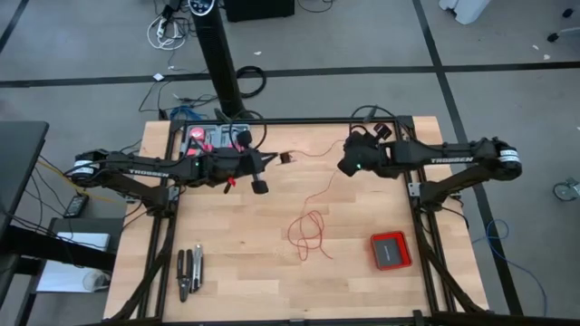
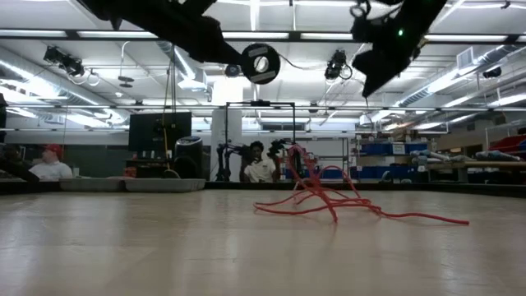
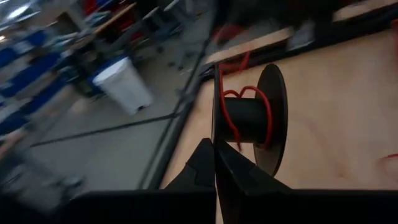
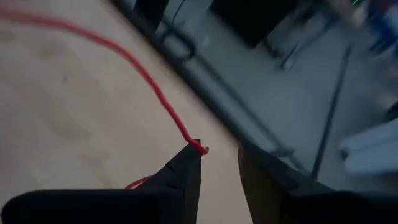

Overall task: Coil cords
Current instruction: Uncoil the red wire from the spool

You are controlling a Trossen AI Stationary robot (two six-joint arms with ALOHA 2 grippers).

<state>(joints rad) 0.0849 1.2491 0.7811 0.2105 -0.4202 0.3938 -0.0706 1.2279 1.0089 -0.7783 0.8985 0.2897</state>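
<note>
The cord is a thin red wire. A few turns of it sit on a small black spool [image 3: 249, 118], and the remainder lies in loose loops [image 1: 308, 234] on the wooden table's middle. My left gripper [image 1: 254, 179] is shut on the spool and holds it in the air over the table's far middle. My right gripper [image 4: 221, 152] hovers open above the table's far right part [image 1: 346, 165], with the wire [image 4: 155, 93] running up to one of its fingertips. My left gripper pinches one flat flange of the spool [image 3: 215, 140] at its rim between its two shut fingers. The spool is lifted clear of the table, its axle lying across the fingers' line. My right gripper is open, and the red wire lies over the tip of one finger [image 4: 196, 149]. The wire is not pinched and trails away over the table.
A flat red square box [image 1: 391, 251] lies at the near right of the table. Pliers and hand tools [image 1: 190, 272] lie at the near left. A grey tray with parts [image 1: 210, 138] stands at the far left edge. People sit in the room beyond.
</note>
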